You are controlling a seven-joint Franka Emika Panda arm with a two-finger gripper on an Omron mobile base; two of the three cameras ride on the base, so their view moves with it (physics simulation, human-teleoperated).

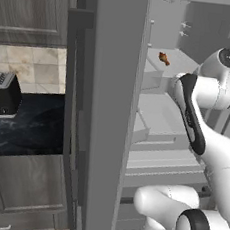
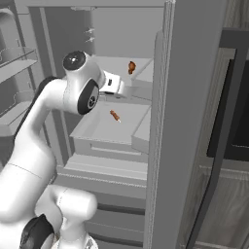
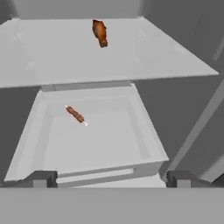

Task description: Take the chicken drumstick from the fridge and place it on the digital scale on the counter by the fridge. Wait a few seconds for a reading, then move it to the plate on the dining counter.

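The fridge (image 1: 112, 111) stands open, its pale grey shelves and drawers showing in both base views, and the white arm reaches into it from the front. The chicken drumstick (image 3: 100, 33) lies on the upper shelf (image 3: 52, 57), toward the back and a little right of the shelf's middle in the hand view; it is small and orange-brown, and it also shows in the left base view (image 1: 164, 58) and the right base view (image 2: 131, 67). Below that shelf an open pale drawer (image 3: 144, 131) holds a thin skewer of brownish pieces (image 3: 75, 115), lying at a slant and well apart from the drumstick. The gripper (image 3: 109, 179) hangs in front of the drawer's near edge, above the level of the upper shelf, with its jaws spread wide and nothing between them; the two dark fingertips (image 3: 41, 178) rise far apart at the bottom of the hand view. Left of the fridge, in the left base view, a black toaster (image 1: 1, 95) sits on the black marble desk (image 1: 35, 129) under the beige tile backsplash (image 1: 36, 68)
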